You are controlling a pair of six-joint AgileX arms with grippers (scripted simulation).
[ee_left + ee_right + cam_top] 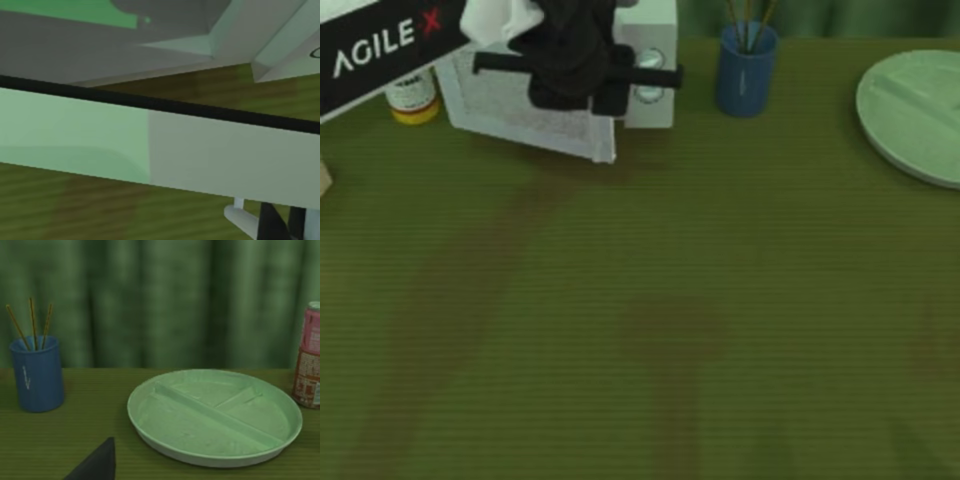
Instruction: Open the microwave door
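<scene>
- The microwave (655,60) sits at the far edge of the table, left of centre in the top view, its two round knobs (649,77) facing the camera; the blue cup (745,70) of sticks stands just to its right.
- The microwave door (525,110), a white panel with a grey mesh window, stands only partly open, slanting out from its left hinge, its free edge still close to the knob panel.
- My left gripper (582,72) hangs over the gap between door and knob panel. Its dark bulk hides the fingertips from above, and I cannot tell whether the fingers are spread or pinching anything.
- In the left wrist view a pale panel with a dark top edge fills the frame close up, and a slim white bar, probably the door handle (240,220), shows at one corner beside two dark prongs; contact between them cannot be made out.
- My right arm is parked off the table's right side; its wrist view looks across the green divided plate (215,415) to the cup and a pink can (310,357). Its fingers cannot be read.
- My judgement: the task is still under way, the door only partly open. What remains is most of the door's swing, then backing the left arm away without dragging the panel shut.
- A yellow-based bottle (413,98) stands behind the door's hinge side, near its path.
</scene>
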